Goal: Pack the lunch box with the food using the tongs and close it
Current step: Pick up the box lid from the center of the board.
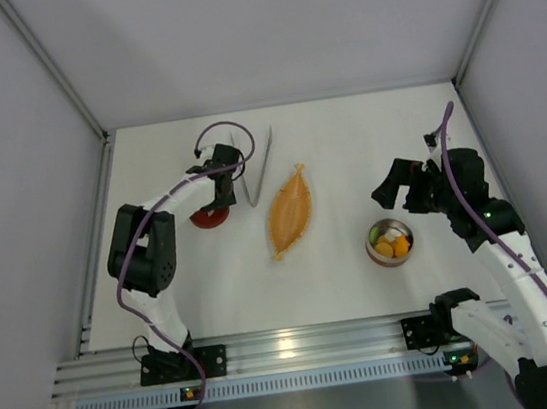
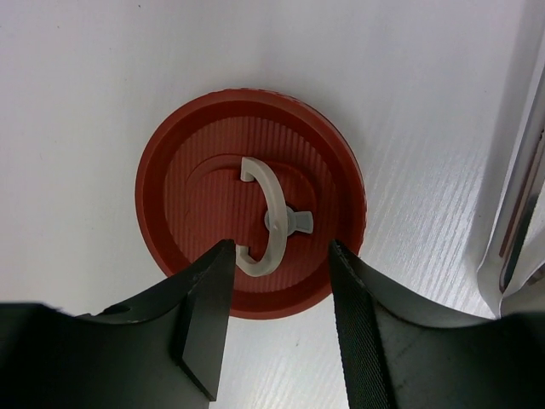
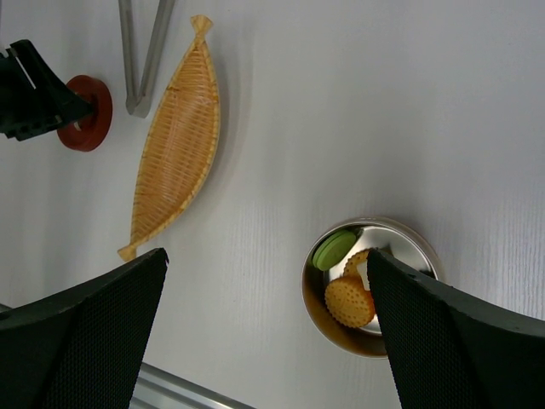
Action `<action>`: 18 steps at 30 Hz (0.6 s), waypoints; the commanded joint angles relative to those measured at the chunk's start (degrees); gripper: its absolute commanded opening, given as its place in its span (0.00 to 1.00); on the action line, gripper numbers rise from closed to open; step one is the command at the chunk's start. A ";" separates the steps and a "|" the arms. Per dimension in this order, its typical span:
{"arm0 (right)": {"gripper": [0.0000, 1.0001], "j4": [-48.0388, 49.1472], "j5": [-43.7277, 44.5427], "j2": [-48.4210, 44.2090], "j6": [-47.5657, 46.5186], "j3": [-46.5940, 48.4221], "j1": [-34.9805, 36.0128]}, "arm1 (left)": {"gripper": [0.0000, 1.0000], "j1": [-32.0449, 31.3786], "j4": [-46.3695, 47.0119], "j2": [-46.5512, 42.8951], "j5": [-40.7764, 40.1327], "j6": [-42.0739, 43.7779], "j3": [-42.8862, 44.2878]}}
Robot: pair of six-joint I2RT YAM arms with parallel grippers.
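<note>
The lunch box point(image 1: 389, 242) is a round steel container standing open at the right, with the food point(image 3: 349, 298) inside: orange and yellow pieces and a green one point(image 3: 334, 249). Its red lid point(image 2: 251, 200) lies flat on the table at the left, white handle point(image 2: 271, 217) up. My left gripper point(image 2: 281, 256) hangs over the lid's near part, open, its fingers on either side of the handle's lower end and not touching it. The silver tongs point(image 1: 258, 166) lie on the table beside the lid. My right gripper point(image 3: 268, 256) stands wide open above the table, near the lunch box.
An orange leaf-shaped woven tray point(image 1: 289, 210) lies between lid and lunch box, with nothing on it. The tongs point(image 2: 515, 230) lie close to the right of my left gripper. Grey walls enclose the table on three sides; an aluminium rail point(image 1: 302, 347) runs along the near edge.
</note>
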 commanded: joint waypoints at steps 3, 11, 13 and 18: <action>0.99 3.08 0.91 -0.08 -1.00 0.29 1.15 | 0.51 1.03 2.53 1.66 -1.11 0.35 0.30; 0.99 3.25 0.82 0.54 -1.00 0.20 1.24 | 0.42 1.56 3.15 1.83 -0.40 0.25 -0.14; 1.00 3.25 0.82 0.71 -0.92 0.20 1.33 | 0.35 1.65 3.15 2.01 -0.32 0.26 -0.14; 0.99 3.34 0.91 0.89 -0.92 0.29 1.42 | 0.26 1.65 3.50 2.19 0.47 0.52 -0.14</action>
